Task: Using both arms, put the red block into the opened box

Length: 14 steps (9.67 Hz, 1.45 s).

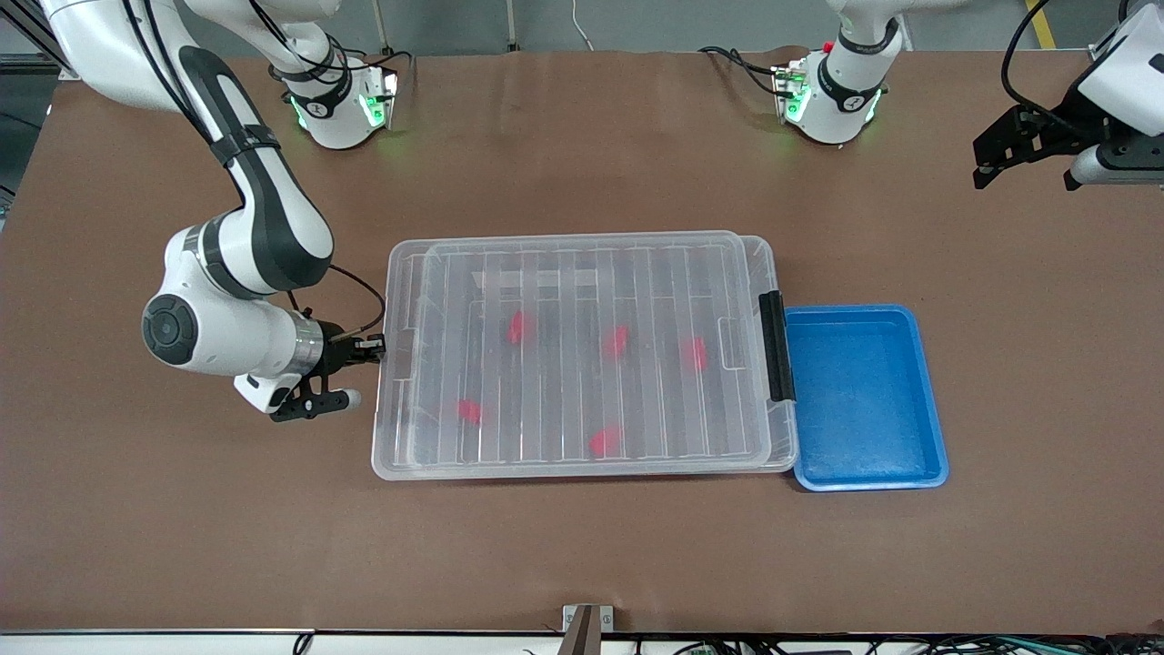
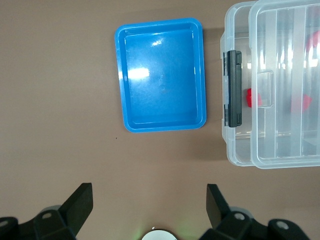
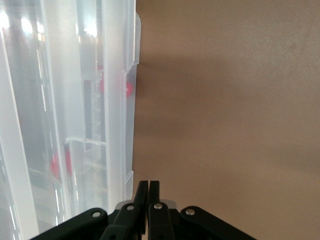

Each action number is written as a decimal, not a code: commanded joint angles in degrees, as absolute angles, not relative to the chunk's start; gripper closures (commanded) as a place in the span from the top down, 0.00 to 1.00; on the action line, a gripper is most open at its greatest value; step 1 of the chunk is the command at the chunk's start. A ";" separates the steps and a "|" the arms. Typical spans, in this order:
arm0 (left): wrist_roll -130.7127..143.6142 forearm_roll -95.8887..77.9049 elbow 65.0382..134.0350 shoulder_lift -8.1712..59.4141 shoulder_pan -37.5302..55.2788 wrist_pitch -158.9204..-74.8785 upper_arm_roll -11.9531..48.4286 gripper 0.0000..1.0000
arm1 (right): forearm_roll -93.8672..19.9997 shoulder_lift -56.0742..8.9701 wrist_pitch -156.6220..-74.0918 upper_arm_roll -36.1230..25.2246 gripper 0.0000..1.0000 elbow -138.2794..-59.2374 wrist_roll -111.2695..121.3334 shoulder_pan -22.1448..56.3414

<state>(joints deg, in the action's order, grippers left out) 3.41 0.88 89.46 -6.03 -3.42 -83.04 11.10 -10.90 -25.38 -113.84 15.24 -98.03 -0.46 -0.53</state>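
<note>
Red block (image 1: 605, 441), tiny, under ribbed lid (image 1: 591, 346)

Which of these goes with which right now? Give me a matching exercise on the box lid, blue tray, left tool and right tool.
Things:
1. lid
2. blue tray
3. left tool
4. right tool

States:
A. shut, at the box's short end toward the right arm
B. lying on the box, shifted slightly off square
C. open, up over bare table at the left arm's end
D. beside the box's black clip, nothing in it

Pairs: 1-B, 2-D, 3-C, 4-A
</note>
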 commanded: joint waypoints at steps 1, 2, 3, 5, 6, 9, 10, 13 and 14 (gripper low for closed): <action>2.72 0.09 90.97 -6.15 -3.78 -83.06 11.16 1.00 | -11.87 -26.63 -114.26 16.17 0.07 -97.21 -1.41 -0.35; 2.72 0.17 90.36 -5.63 -3.69 -83.06 11.16 1.00 | -11.87 -26.63 -114.26 16.17 0.07 -97.12 -1.41 -0.35; 2.72 0.35 90.18 -5.54 -3.78 -83.14 11.16 1.00 | -11.87 -26.72 -114.26 16.26 0.07 -97.03 -1.41 -0.26; 2.55 0.44 88.95 -4.93 -3.69 -83.14 11.16 1.00 | -11.87 -26.72 -114.17 17.31 0.08 -96.94 -1.32 -0.70; 2.64 0.44 88.34 -4.75 -3.69 -83.06 11.16 1.00 | -11.78 -26.72 -113.73 17.31 0.08 -96.42 -0.80 -1.23; 2.64 0.26 88.24 -4.66 -3.69 -83.06 11.16 1.00 | -10.99 -25.67 -109.89 16.79 0.96 -95.71 -0.62 -3.15; 2.72 0.26 88.24 -4.66 -3.60 -83.06 11.16 1.00 | -9.16 -23.31 -108.82 16.09 1.00 -95.80 -0.62 -3.86; 2.90 0.26 88.24 -4.75 -3.52 -83.06 11.25 1.00 | -4.13 -14.01 -105.30 8.73 1.00 -95.97 -1.23 -3.78; 2.99 0.26 88.24 -4.75 -3.52 -83.06 11.34 1.00 | -3.00 -10.49 -105.29 6.00 1.00 -96.15 -1.32 -3.61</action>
